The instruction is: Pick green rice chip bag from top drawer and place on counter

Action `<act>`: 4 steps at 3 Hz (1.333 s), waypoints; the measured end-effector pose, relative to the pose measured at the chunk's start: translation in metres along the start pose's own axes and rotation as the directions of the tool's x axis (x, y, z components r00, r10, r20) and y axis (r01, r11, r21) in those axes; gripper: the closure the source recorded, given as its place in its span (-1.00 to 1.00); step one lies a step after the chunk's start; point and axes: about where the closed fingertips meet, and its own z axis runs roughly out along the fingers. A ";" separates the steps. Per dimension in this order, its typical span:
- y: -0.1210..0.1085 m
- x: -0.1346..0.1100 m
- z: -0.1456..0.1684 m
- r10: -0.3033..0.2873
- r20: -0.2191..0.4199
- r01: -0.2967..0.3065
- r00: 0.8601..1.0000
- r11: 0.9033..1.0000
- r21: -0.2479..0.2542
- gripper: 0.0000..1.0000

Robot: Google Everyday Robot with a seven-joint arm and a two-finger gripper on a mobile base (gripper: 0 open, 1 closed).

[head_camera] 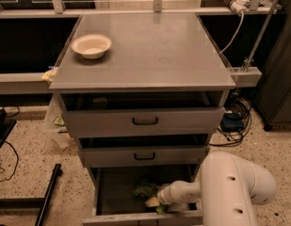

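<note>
The tabletop (149, 55) is lit evenly from above, a faint sheen being shown. The hand (157, 202) is seen low in the bottom drawer (114, 192), where deep shadow is cast.

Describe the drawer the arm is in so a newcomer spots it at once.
Find the grey cabinet whose counter carries a white bowl. Go down its front to the lowest drawer of three, where the gripper sits beside green packaging. Unlike the two above, it is pulled far out, showing its floor.
</note>
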 end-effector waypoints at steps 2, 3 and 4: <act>0.001 -0.003 -0.008 -0.059 0.029 0.059 0.998 0.998 -0.008 0.78; -0.017 -0.016 -0.029 -0.149 0.106 0.151 0.983 0.989 -0.009 1.00; -0.028 -0.041 -0.071 -0.191 0.214 0.202 0.958 0.979 -0.028 1.00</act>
